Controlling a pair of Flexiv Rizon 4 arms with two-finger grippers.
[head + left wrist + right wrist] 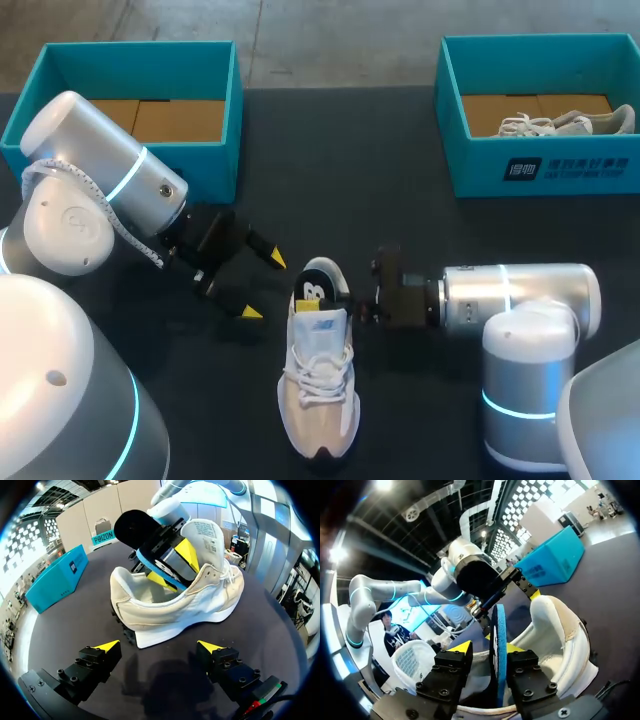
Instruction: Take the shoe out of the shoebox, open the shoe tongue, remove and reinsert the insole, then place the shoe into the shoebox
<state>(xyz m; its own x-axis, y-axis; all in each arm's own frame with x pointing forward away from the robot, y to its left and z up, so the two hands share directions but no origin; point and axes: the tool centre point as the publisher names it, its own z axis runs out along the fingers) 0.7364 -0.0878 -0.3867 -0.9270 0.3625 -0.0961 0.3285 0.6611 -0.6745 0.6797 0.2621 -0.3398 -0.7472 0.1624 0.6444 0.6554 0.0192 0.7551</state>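
Observation:
A white and beige sneaker (318,385) lies on the dark table, toe toward the front edge. Its black insole with a blue edge (322,280) stands up out of the heel. My right gripper (347,300) comes in from the right at the heel. In the right wrist view the insole (497,645) stands between the right gripper's (489,649) fingers, with a visible gap on one side. My left gripper (159,646) is wide open, just short of the sneaker's (175,605) side, holding nothing. In the head view the left gripper (262,287) is left of the heel.
An empty teal shoebox (225,120) stands at the back left, close behind my left arm. A second teal box (540,170) at the back right holds another pale shoe (565,125). Bare dark table lies between the two boxes.

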